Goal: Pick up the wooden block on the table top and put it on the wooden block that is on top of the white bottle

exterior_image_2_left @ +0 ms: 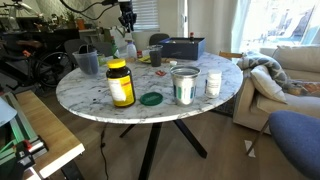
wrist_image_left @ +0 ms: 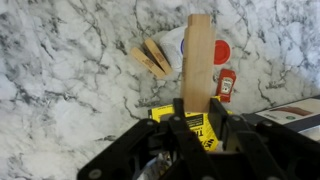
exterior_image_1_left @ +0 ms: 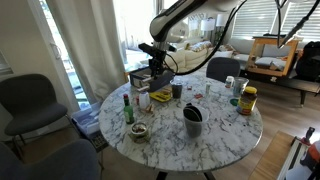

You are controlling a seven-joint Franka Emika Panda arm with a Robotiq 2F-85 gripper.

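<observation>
My gripper is shut on a long wooden block, which sticks out past the fingertips above the marble table. Beneath and to the left of it in the wrist view, two more small wooden pieces lie flat against a white object; I cannot tell whether that is the bottle's top. In both exterior views the gripper hangs over the far part of the table. A white bottle stands below it.
A yellow box and a small red bottle lie under the gripper. On the round marble table stand a yellow-lidded jar, a grey cup, a green bottle, a tin and a dark box. Chairs surround it.
</observation>
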